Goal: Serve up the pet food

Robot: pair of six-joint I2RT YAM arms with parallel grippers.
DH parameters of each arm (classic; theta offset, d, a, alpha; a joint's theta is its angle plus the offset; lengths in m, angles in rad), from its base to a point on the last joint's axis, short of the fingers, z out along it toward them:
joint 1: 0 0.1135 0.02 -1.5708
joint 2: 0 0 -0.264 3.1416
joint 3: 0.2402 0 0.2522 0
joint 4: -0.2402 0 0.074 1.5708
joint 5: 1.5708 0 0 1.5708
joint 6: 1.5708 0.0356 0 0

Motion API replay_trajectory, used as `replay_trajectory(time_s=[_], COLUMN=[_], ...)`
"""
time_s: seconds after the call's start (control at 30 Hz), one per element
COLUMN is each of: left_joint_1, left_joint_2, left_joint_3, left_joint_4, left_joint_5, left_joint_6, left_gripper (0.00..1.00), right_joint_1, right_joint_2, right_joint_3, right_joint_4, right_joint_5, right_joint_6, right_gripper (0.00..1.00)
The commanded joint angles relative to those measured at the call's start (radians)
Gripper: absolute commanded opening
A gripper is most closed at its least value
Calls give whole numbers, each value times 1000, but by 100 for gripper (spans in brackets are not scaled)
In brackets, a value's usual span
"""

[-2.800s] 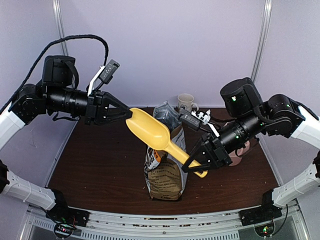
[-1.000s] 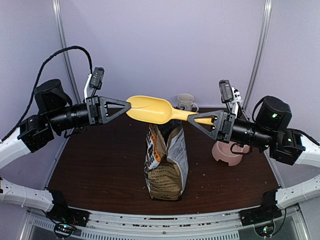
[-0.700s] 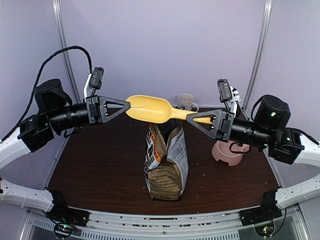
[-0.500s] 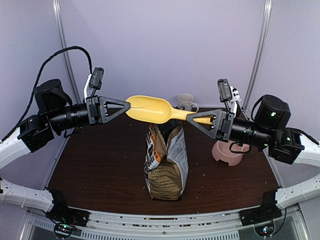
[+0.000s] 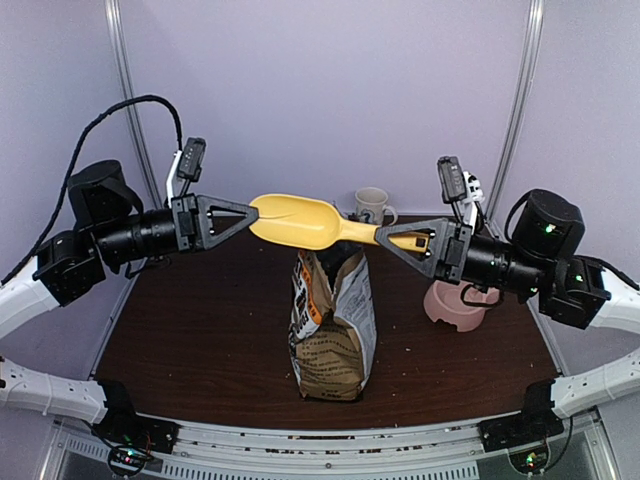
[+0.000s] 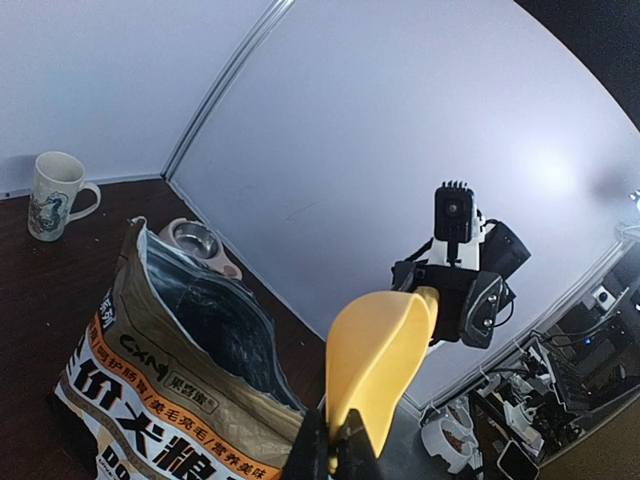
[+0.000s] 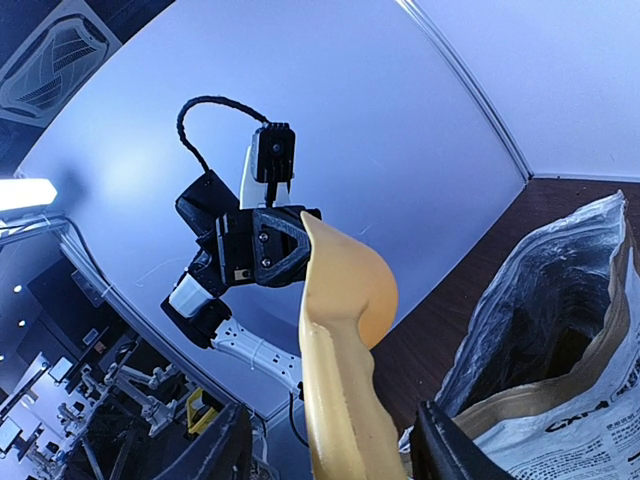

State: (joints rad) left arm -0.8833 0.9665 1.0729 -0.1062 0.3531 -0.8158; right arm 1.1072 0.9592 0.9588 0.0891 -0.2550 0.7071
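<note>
On the dark table point(image 5: 200, 340), the open bag point(image 5: 330, 330) stands upright at the middle, close to the front edge; the pet food inside is hidden. Above its mouth, the left gripper point(image 5: 248, 213) clamps the yellow scoop point(image 5: 300, 220) by its front rim, while the right gripper point(image 5: 385, 238) has its jaws apart around the handle.

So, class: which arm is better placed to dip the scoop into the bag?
Probably right: the scoop has its handle inside the open right pincer, while the left pincer pinches its bowl tip, which must enter the bag.
</note>
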Motion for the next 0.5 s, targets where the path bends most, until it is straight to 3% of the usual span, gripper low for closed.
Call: replay_trajectory(time_s=[0.0, 0.27, 0.47], left_joint_1=[0, 0, 0], left_joint_2=[-12, 4, 5], left_joint_3=[7, 6, 6], left_joint_4=[23, 25, 25], left_joint_5=[-9, 8, 12], left_joint_6=[20, 18, 19], left_gripper=[0, 0, 0], right_joint_1=[-2, -2, -3], right_joint_2=[-21, -11, -5], right_joint_3=[12, 15, 15], right_joint_4=[40, 46, 47], right_joint_5=[-13, -27, -27], right_joint_6=[0, 5, 6], right_gripper=[54, 48, 35])
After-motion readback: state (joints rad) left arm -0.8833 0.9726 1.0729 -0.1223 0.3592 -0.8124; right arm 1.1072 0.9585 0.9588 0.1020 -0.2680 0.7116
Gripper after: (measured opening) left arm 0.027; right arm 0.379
